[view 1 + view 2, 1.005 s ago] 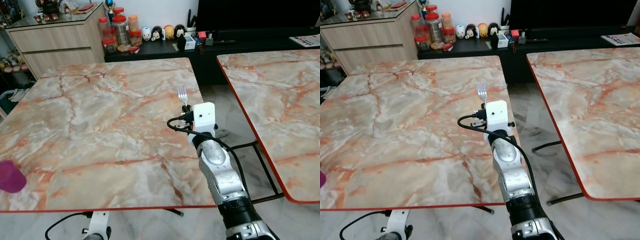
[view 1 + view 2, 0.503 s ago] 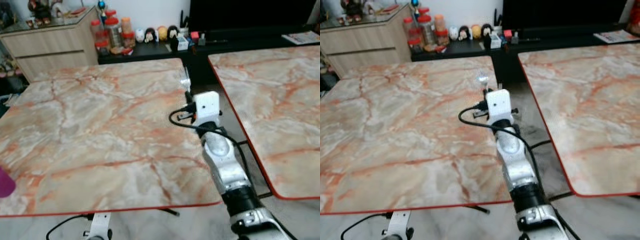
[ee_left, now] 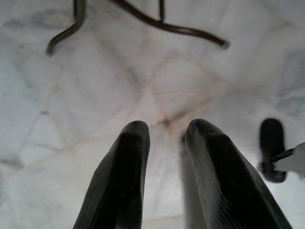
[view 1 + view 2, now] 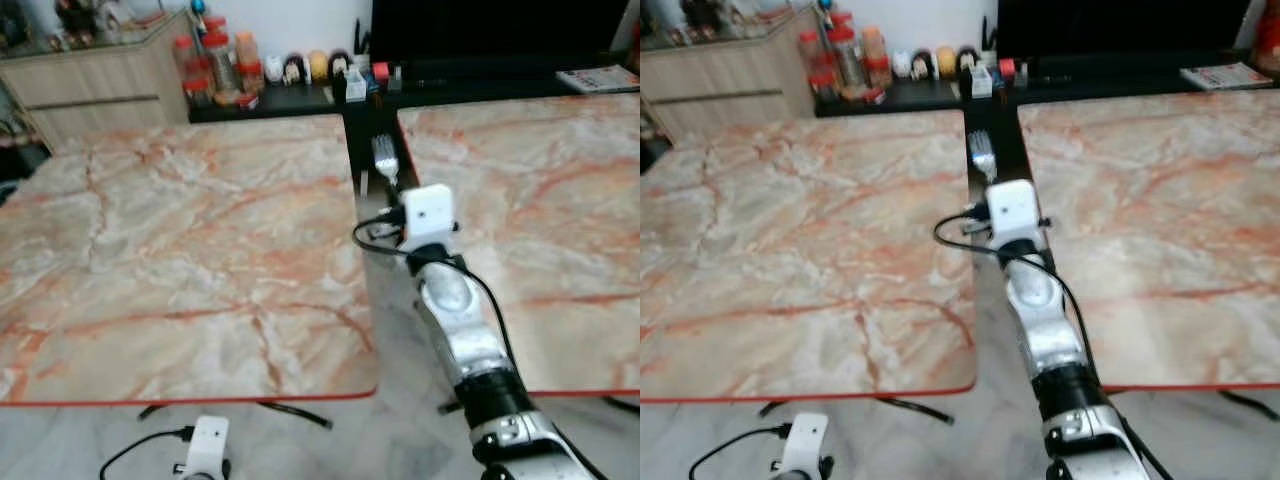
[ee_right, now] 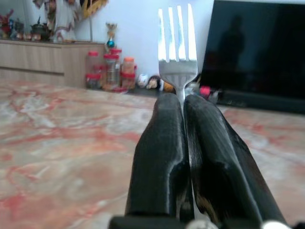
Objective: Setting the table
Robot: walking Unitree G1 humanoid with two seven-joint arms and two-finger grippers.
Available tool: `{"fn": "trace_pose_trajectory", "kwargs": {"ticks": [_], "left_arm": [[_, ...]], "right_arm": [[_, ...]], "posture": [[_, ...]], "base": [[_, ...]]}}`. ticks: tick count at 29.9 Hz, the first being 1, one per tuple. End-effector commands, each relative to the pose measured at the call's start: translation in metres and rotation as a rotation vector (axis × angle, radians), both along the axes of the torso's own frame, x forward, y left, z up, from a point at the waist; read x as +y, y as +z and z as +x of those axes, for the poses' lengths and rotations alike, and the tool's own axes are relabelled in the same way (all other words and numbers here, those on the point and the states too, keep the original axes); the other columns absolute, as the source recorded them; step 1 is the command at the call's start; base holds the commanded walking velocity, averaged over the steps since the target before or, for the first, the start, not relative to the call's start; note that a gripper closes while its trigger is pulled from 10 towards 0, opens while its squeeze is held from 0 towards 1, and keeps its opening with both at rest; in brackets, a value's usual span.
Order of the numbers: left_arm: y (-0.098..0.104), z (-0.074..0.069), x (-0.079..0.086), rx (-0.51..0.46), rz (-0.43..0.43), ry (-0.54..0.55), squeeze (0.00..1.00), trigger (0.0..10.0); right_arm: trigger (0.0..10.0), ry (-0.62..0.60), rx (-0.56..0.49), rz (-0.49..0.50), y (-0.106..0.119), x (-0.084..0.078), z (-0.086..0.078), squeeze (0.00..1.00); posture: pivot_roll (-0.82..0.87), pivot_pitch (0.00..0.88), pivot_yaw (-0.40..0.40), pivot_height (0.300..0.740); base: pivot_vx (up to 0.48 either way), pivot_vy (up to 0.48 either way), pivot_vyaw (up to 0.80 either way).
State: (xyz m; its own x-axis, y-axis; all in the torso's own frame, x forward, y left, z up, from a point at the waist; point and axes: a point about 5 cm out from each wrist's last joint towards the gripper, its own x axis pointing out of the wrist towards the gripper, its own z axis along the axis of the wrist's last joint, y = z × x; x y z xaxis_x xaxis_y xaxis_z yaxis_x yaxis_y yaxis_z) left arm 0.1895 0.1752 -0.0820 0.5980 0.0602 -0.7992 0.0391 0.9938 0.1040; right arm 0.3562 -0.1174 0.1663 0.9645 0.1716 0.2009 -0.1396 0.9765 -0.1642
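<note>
Fork, tines upright, was clamped by its handle between the two black fingers of the right gripper; the handle itself was hidden inside the pinch. In the head views the fork stood above the gap between two marble worktops, at about 12 o'clock from the white wrist housing, which concealed the fingers from above. The left worktop lay toward 9 o'clock of the fork, and the right worktop, cut off by the frame edge, lay toward 3 o'clock. Jars and small figurines on a dark shelf at 12 o'clock were blurred. The left gripper hung over the pale floor with its fingers narrowly parted and nothing between them; dark table legs crossed beyond it.
</note>
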Motion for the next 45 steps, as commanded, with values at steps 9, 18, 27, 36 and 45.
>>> {"fn": "trace_pose_trajectory", "kwargs": {"ticks": [9, 18, 27, 36, 45], "left_arm": [[-0.001, -0.003, 0.01, 0.015, 0.024, 0.014, 0.0, 10.0], [-0.001, -0.003, 0.011, 0.015, 0.026, 0.009, 0.0, 10.0], [-0.001, -0.003, 0.011, 0.016, 0.028, 0.007, 0.0, 10.0], [-0.002, -0.005, 0.012, 0.021, 0.03, 0.0, 0.0, 10.0], [-0.002, -0.006, 0.012, 0.023, 0.033, -0.014, 0.0, 10.0]], "right_arm": [[10.0, 0.04, -0.013, -0.001, 0.003, 0.015, 0.002, 0.0], [10.0, 0.016, -0.018, 0.012, 0.005, 0.01, 0.003, 0.0], [10.0, 0.0, -0.005, 0.008, 0.001, 0.008, 0.003, 0.0], [10.0, -0.043, 0.007, 0.001, -0.001, -0.002, 0.005, 0.0], [10.0, -0.068, 0.003, 0.001, 0.0, -0.008, 0.005, 0.0]], "posture": [[-0.19, 0.0, 0.069, 0.74], [-0.19, 0.0, 0.075, 0.74], [-0.19, 0.0, 0.076, 0.74], [-0.19, 0.0, 0.082, 0.74], [-0.2, 0.0, 0.085, 0.74]], "base": [[0.0, -0.388, 0.0], [0.0, -0.391, 0.0], [0.0, -0.391, 0.0], [0.0, -0.392, 0.0], [0.0, -0.389, 0.0]]}}
